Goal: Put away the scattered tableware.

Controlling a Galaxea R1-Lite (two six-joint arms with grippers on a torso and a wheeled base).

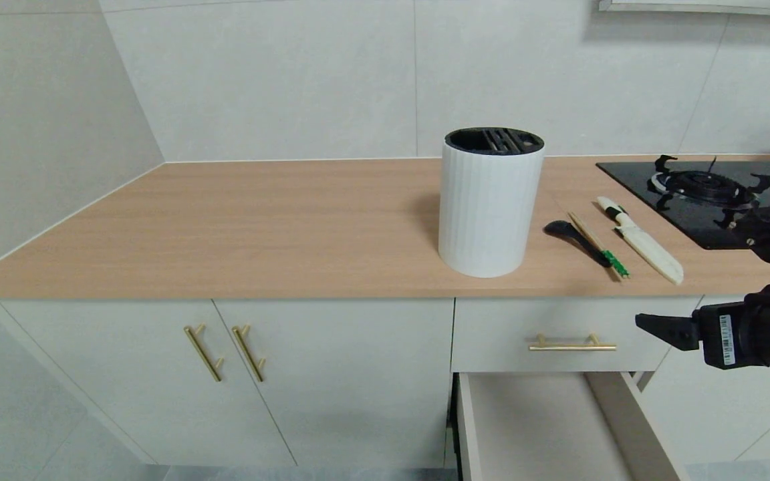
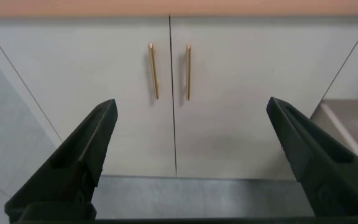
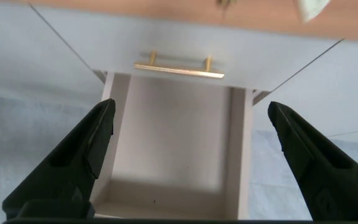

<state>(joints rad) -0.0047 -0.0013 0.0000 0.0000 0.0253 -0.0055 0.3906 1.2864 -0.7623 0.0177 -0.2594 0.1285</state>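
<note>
A black spoon (image 1: pixel 573 237), a pair of chopsticks (image 1: pixel 600 246) with green ends and a white knife (image 1: pixel 640 240) lie together on the wooden counter (image 1: pixel 258 227). Just left of them stands a white ribbed holder (image 1: pixel 489 204) with a black slotted top. My right gripper (image 1: pixel 666 330) hangs in front of the counter edge, below the knife. In its wrist view it is open (image 3: pixel 191 111) over the pulled-out lower drawer (image 3: pixel 173 149), nothing between its fingers. My left gripper (image 2: pixel 191 107) is open and empty, facing the cabinet doors (image 2: pixel 173 118).
A black gas hob (image 1: pixel 706 190) sits at the counter's back right. The upper drawer (image 1: pixel 559 334) with a gold handle (image 1: pixel 572 345) is closed; the lower drawer (image 1: pixel 539 427) below it sticks out. Two gold door handles (image 1: pixel 224 353) are at left.
</note>
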